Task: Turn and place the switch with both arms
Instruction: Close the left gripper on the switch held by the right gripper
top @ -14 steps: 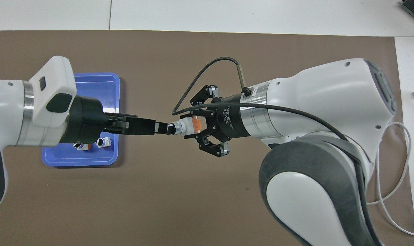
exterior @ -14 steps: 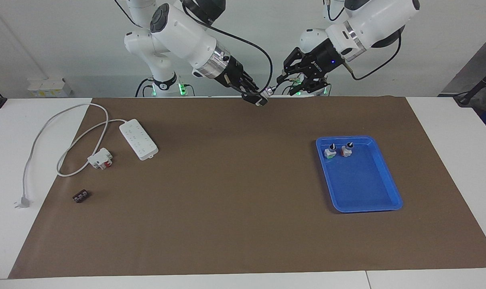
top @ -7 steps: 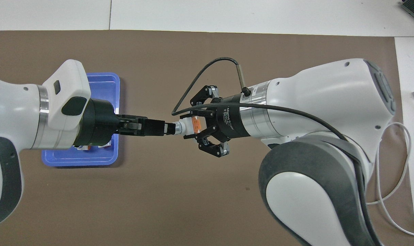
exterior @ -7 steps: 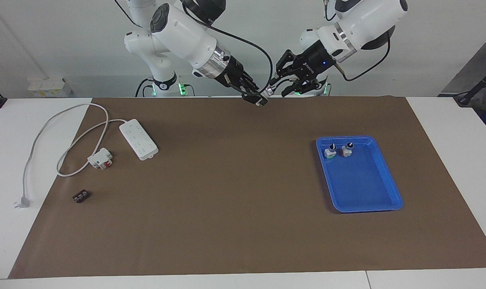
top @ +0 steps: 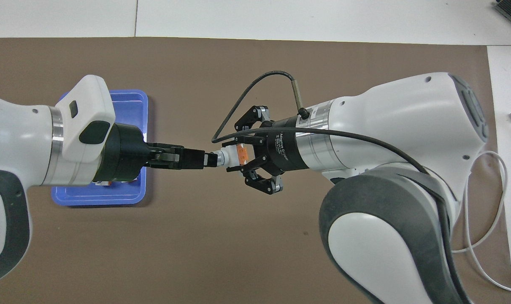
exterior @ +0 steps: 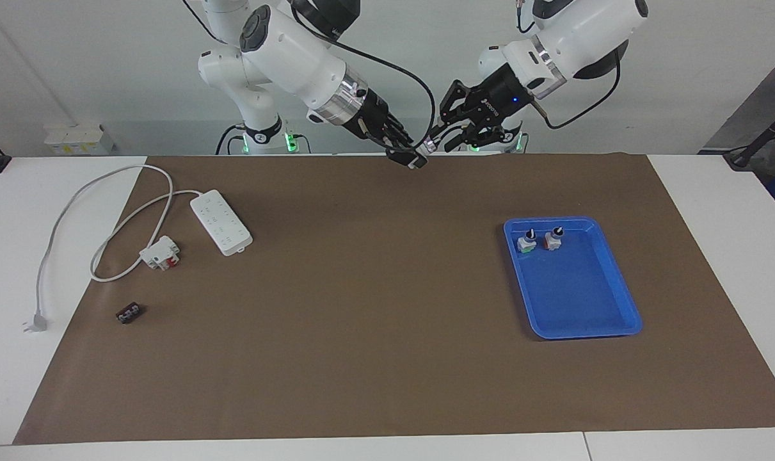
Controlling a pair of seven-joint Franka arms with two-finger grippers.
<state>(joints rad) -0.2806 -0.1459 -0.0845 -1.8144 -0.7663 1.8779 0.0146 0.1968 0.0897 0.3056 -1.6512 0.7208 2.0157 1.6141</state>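
Midair, our right gripper (top: pixel 238 158) clamps the switch (top: pixel 232 156) body steady so our left gripper (top: pixel 205 160) jaws, still closing on its knob, can twist it.

L arm (top: pixel 14 143) hides tray switches (top: pixel 112 182).

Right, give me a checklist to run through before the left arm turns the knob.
1. Right gripper shut on the switch: ok.
2. Left gripper closed on the switch's black knob: not yet, still closing.
3. Switch held in the air above the brown mat: ok.
4. Blue tray has bare floor for placing: ok.
5. Two other switches upright in the tray's corner nearest the robots: ok.
6. Knob's present turn position: cannot tell.
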